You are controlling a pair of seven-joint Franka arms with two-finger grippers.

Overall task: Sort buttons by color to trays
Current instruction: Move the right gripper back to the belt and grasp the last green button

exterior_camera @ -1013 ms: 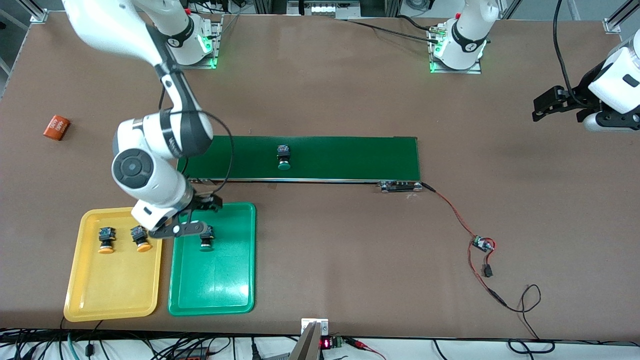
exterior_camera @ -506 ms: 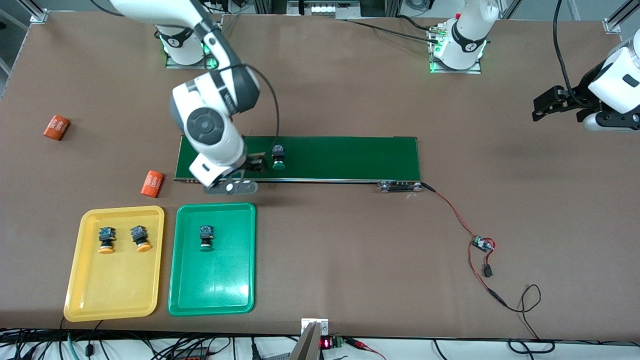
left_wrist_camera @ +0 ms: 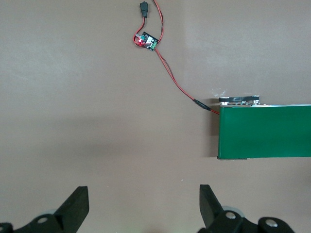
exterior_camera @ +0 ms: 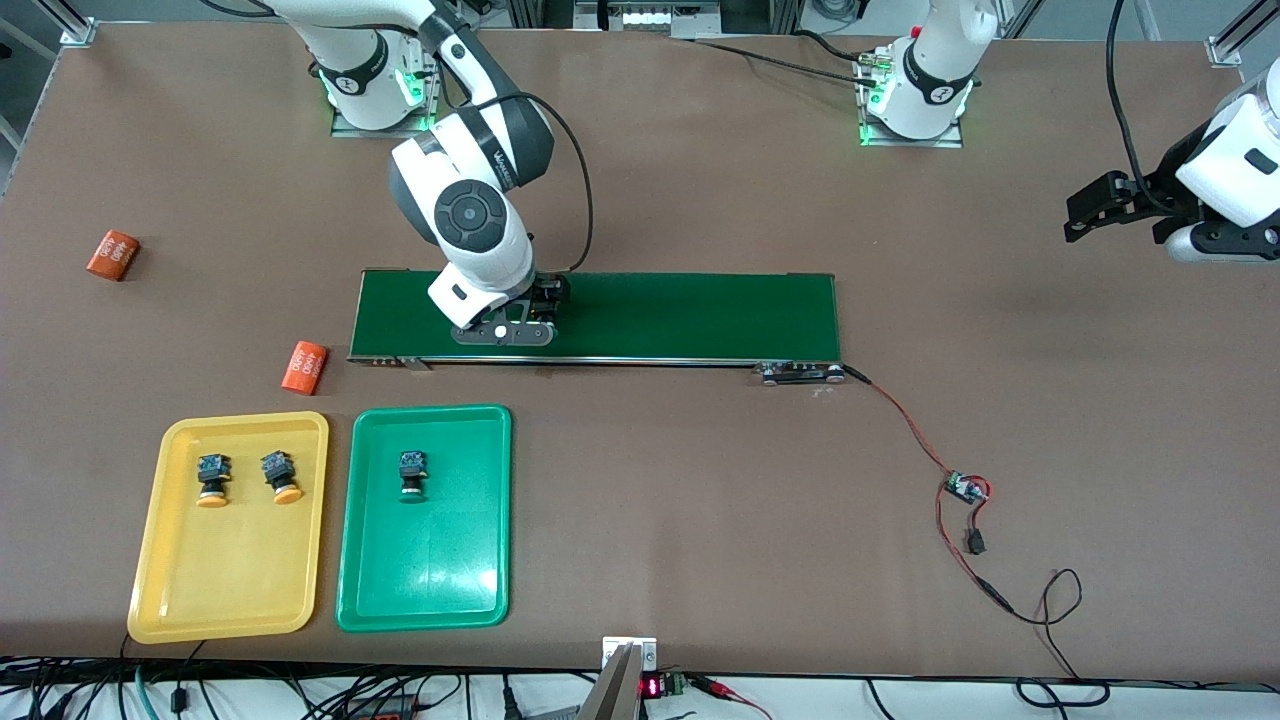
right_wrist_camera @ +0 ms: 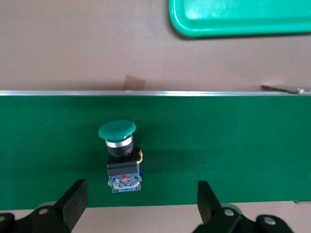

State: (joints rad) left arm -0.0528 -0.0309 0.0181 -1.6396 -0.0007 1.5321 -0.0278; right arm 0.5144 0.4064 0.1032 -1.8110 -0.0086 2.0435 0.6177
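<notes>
One green-capped button (right_wrist_camera: 121,155) lies on its side on the dark-green belt (exterior_camera: 680,315). My right gripper (right_wrist_camera: 141,199) hangs open just above it, a finger on each side of its blue-and-black body and touching nothing. Seen from the front, the right gripper (exterior_camera: 548,300) covers that button. The yellow tray (exterior_camera: 230,600) holds two yellow-orange buttons (exterior_camera: 211,477) (exterior_camera: 281,475). The green tray (exterior_camera: 425,580) holds one green button (exterior_camera: 412,473). My left gripper (exterior_camera: 1115,212) waits open and empty over bare table at the left arm's end.
Two orange cylinders lie off the belt: one (exterior_camera: 305,367) by the belt's corner above the yellow tray, one (exterior_camera: 112,254) near the table edge. A red-black wire runs from the belt's end (left_wrist_camera: 265,131) to a small circuit board (exterior_camera: 965,488).
My right arm swung from over the trays up to the belt and now sits over the green button. The button drifted slightly along the belt. The left arm stayed still.
</notes>
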